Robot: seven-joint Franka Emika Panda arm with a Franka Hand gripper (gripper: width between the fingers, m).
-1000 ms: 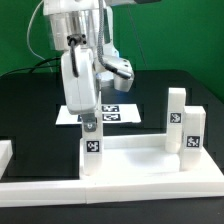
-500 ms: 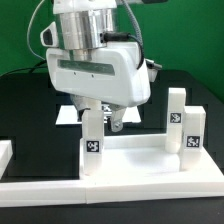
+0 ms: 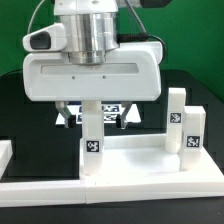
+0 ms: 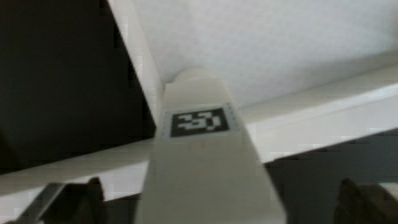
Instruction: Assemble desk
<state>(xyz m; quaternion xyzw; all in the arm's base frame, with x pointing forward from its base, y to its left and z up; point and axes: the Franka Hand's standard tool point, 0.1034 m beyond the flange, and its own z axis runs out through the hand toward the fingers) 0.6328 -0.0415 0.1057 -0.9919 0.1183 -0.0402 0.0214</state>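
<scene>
The desk's white tabletop (image 3: 135,160) lies upside down on the black table. One white tagged leg (image 3: 92,140) stands upright in its front corner at the exterior view's left. Two more legs (image 3: 177,118) (image 3: 193,135) stand at the right. My gripper (image 3: 94,120) hangs over the left leg, its broad side facing the camera. It is open, with dark fingers (image 3: 66,118) wide apart on either side of the leg's top and not touching it. In the wrist view the leg (image 4: 201,122) runs up between the fingertips (image 4: 71,200), with the gripper (image 4: 214,205) straddling it.
The marker board (image 3: 110,110) lies behind the gripper, partly hidden by it. A long white border rail (image 3: 110,188) runs along the front, and another rail end (image 3: 5,152) shows at the left. A green wall stands behind.
The hand has turned about a quarter turn above the left leg, from narrow side to broad side facing the camera. Its fingers now stand wide apart around the leg's top.
</scene>
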